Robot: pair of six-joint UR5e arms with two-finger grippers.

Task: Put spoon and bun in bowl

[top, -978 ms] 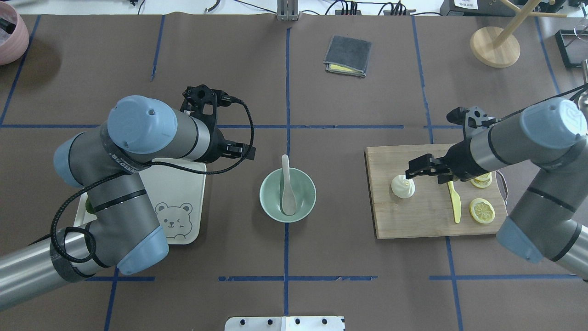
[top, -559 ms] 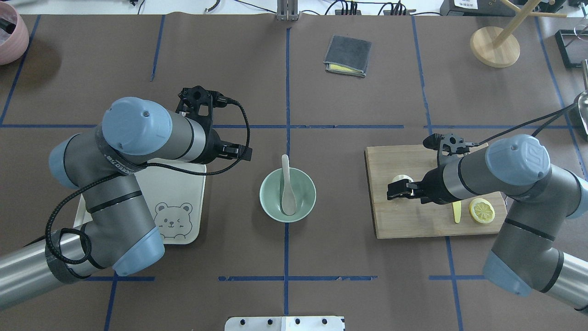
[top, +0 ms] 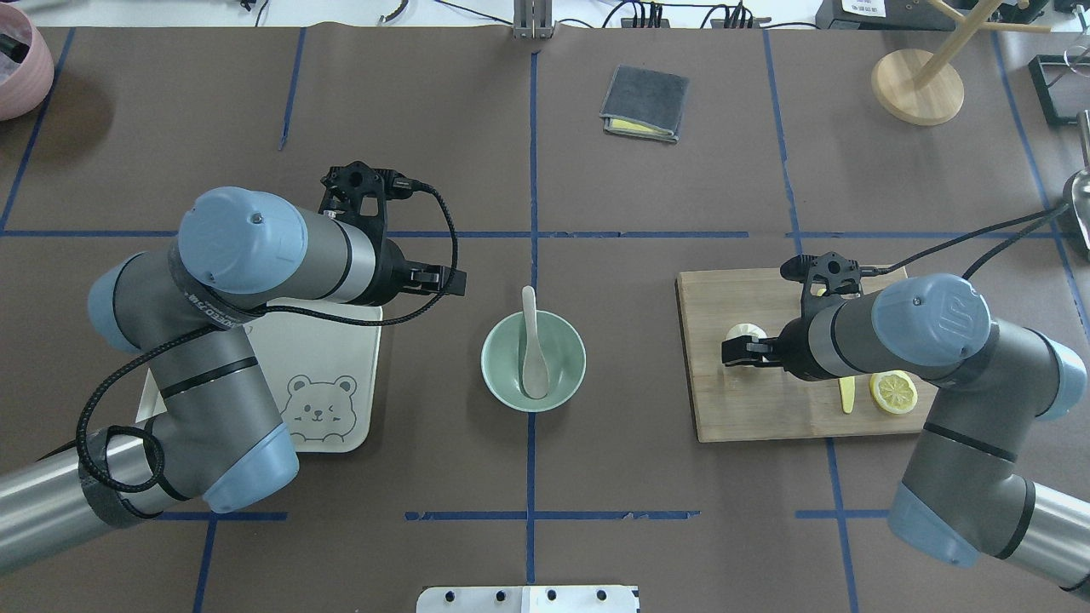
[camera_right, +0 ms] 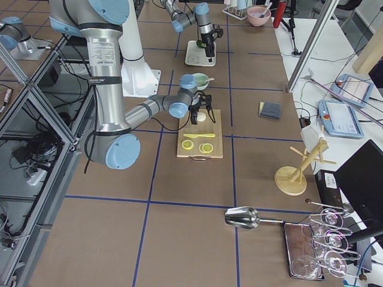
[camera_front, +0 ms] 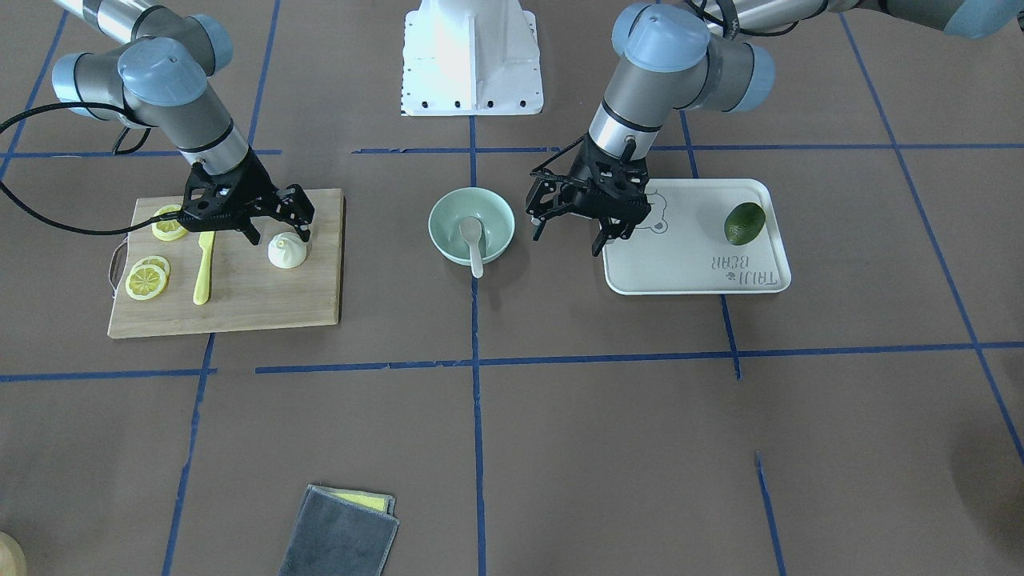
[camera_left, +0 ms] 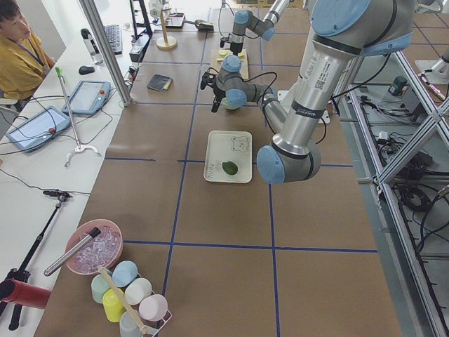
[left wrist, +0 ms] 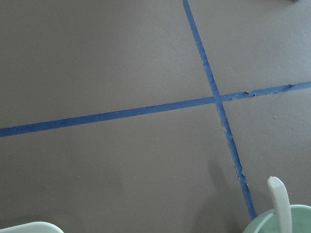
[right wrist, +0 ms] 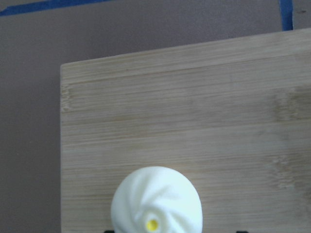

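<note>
Spoon (top: 534, 349) is done: scoop down in the mint bowl (top: 501, 362), centre of the overhead frame. Its long axis runs up-down there and the handle sticks out over the bowl's upper rim, pointing at the frame top.

Bun (camera_front: 286, 253) is left to do. It sits on the wooden cutting board (camera_front: 240, 296), left side of the front-facing frame, on the board's bowl-side half. It's well apart from the yellow knife (camera_front: 202, 272) and the lemon slices (camera_front: 146, 280).

Right claw (camera_front: 280, 232) is spread open and holds nothing. Its fingers come down on either side of the bun's upper part. The bun lies directly under and slightly ahead of the claw: in the right wrist view it's at bottom centre. Can't tell whether the pads touch it.

The bun is round, so it has no long axis to align to. The pleated top points straight up and the base is flat on the board.

My read is that the next step is to lower a bit, close across the widest part, then carry it toward frame centre to the bowl. It looks soft, so squeeze lightly.

Left claw (camera_front: 566, 236) is open and empty. It hangs over the worktop (top: 596, 443) between the bowl and the bear-print tray (camera_front: 688, 264). It's far from the bun, so this one is for the right arm.
</note>
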